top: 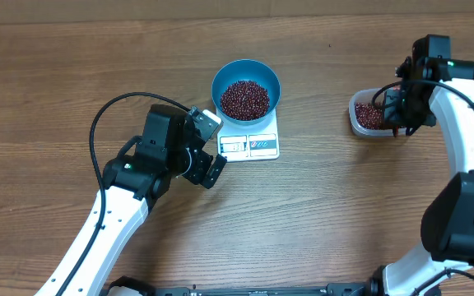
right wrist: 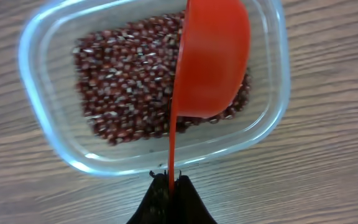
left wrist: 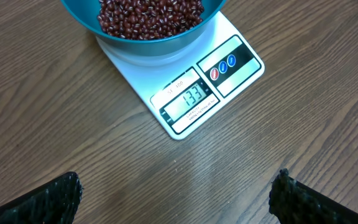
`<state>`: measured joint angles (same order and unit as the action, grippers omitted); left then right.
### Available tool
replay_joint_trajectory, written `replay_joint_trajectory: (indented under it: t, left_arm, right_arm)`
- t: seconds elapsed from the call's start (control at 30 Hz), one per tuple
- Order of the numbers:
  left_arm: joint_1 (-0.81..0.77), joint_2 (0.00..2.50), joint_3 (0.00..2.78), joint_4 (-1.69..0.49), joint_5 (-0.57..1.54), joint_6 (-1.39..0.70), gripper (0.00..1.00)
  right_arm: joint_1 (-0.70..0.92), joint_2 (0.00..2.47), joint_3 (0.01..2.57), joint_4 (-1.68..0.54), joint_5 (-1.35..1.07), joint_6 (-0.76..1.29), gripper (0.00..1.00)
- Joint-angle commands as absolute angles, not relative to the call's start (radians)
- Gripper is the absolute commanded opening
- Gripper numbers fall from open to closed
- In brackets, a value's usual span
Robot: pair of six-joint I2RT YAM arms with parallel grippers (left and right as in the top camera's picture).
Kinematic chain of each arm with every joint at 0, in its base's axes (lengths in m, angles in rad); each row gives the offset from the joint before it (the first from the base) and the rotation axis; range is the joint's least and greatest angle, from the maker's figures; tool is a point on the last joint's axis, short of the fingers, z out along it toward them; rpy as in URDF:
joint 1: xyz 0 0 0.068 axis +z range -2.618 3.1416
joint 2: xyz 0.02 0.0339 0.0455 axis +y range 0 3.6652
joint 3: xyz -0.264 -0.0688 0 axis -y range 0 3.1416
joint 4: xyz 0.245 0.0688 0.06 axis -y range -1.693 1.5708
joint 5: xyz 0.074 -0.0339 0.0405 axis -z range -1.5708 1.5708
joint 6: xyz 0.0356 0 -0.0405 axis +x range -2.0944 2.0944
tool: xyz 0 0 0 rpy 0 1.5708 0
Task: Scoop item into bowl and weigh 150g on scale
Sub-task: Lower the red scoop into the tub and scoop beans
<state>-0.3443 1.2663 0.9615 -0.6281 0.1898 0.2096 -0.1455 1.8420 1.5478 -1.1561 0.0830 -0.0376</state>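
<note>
Nearest the base, leave left gripper [top: 211,146] where it hangs: spread fully wide, gripping nothing, just short of scale [top: 249,146]. Read display [left wrist: 186,99] from there: shows 133, so a little under target, going by the task. Beyond display, find bowl [top: 246,66] seated on scale, with beans [top: 245,99] heaped inside, below the rim. Farther off to the right, well apart from scale, see right gripper [right wrist: 169,186] clamped shut on the thin handle of red scoop [right wrist: 213,56]. Scoop hangs over tub [right wrist: 39,74] of more beans; cannot tell whether loaded. Take only a part scoop now, probably well under half. Carry it level and tip slowly over bowl centre, trickling rather than dumping. Pause to let the reading settle, and stop slightly short rather than overshoot. Avoid knocking bowl or pressing on scale, since either would likely upset the reading.
</note>
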Motion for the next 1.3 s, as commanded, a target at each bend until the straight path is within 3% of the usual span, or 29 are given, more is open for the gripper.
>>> replay_joint_trajectory:
  t: [0.0, 1.27]
  left_arm:
    - [-0.341, 1.272, 0.958, -0.627, 0.183, 0.198, 1.0]
    - [-0.341, 1.272, 0.958, -0.627, 0.183, 0.198, 1.0]
  right_arm:
    - [-0.153, 1.867, 1.543, -1.141, 0.135, -0.022, 0.04]
    - [-0.153, 1.958, 1.543, -1.109, -0.01, -0.06, 0.04]
